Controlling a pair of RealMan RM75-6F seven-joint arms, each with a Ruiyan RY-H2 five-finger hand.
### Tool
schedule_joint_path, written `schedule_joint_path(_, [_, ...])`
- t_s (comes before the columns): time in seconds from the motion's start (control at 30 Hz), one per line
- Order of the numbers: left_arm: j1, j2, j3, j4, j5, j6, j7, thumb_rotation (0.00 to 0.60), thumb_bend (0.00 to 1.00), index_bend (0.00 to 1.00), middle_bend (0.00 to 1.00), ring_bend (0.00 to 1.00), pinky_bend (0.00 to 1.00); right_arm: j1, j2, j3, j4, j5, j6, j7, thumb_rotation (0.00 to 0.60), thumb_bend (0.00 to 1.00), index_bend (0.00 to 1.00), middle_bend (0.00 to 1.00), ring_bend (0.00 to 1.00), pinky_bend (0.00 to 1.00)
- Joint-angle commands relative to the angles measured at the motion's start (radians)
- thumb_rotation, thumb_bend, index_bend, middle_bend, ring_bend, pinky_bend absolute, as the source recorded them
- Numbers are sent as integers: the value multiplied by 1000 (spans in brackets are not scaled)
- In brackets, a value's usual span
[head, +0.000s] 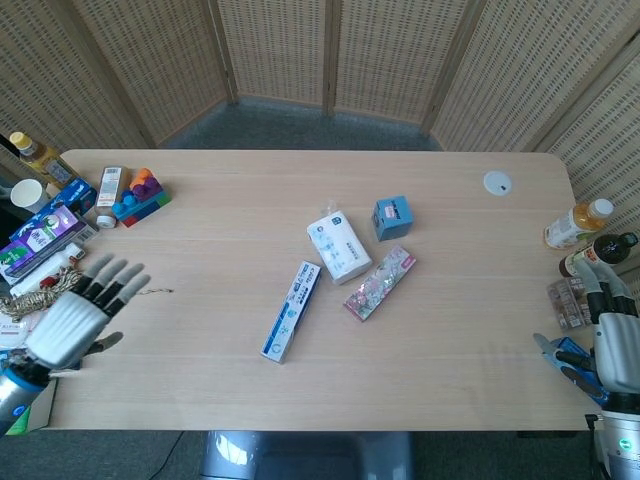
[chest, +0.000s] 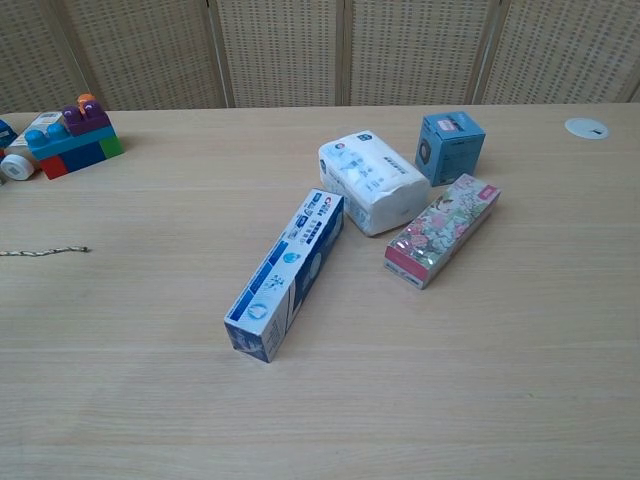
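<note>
- The left hand (head: 72, 322) hangs over the table's (head: 450, 330) left edge with its fingers fanned wide and nothing in them; only the head view shows it.
- The coil of twine (head: 35, 296) lies just beside and partly under that hand, its loose tail running toward the table's middle — a spread finger could, in my judgement, hook the strand and drag the coil along.
- Purple cartons (head: 38, 238), a paper cup (head: 27, 193) and a toy of stacked colour blocks (head: 140, 196) crowd the far-left corner; a sideways sweep of the arm there could topple or push them off the edge.
- The right hand (head: 618, 350) sits at the right edge near the front corner, fingers pointing up the table and seemingly empty, though the frame cuts it off, so I cannot tell its grip for sure.
- A blue-handled tool (head: 565, 359) lies touching or just beside it, and two bottles (head: 578, 223) stand along the right edge beyond — easy to knock over if the hand rises carelessly.
- Mid-table, well apart from both hands: a long blue-and-white box (head: 292, 310), a tissue pack (head: 338, 246), a small blue cube box (head: 393, 217) and a floral box (head: 380, 282).
- Print shows on all four, but none is sharp enough to read; no brand can be named.
</note>
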Motion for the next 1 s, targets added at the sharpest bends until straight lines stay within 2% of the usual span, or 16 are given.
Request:
schedule_joint_path(0.03, [-163, -7, -5, 3, 112, -194, 137, 600, 44, 0, 0, 0, 0, -1, 1, -1, -2, -2, 2, 1, 600, 0, 0, 0, 0, 0])
schedule_joint_path(0.17, [-258, -50, -6, -39, 153, -333, 244, 600, 24, 0, 0, 0, 0, -3, 5, -1, -2, 1, -1, 9, 600, 0, 0, 0, 0, 0])
schedule_joint_path(0.33, [-336, -152, -9, -23, 162, -448, 336, 600, 25, 0, 0, 0, 0, -7, 17, 4, 2, 8, 3, 39, 600, 0, 0, 0, 0, 0])
schedule_joint_path(0.7, [-476, -369, 1, 102, 152, -602, 408, 600, 25, 0, 0, 0, 0, -15, 45, 17, 7, 26, 4, 106, 600, 0, 0, 0, 0, 0])
schedule_joint_path(1.0, [-522, -511, 19, 215, 103, -648, 434, 600, 33, 0, 0, 0, 2, -22, 57, 17, 6, 26, 7, 131, 600, 0, 0, 0, 0, 0])
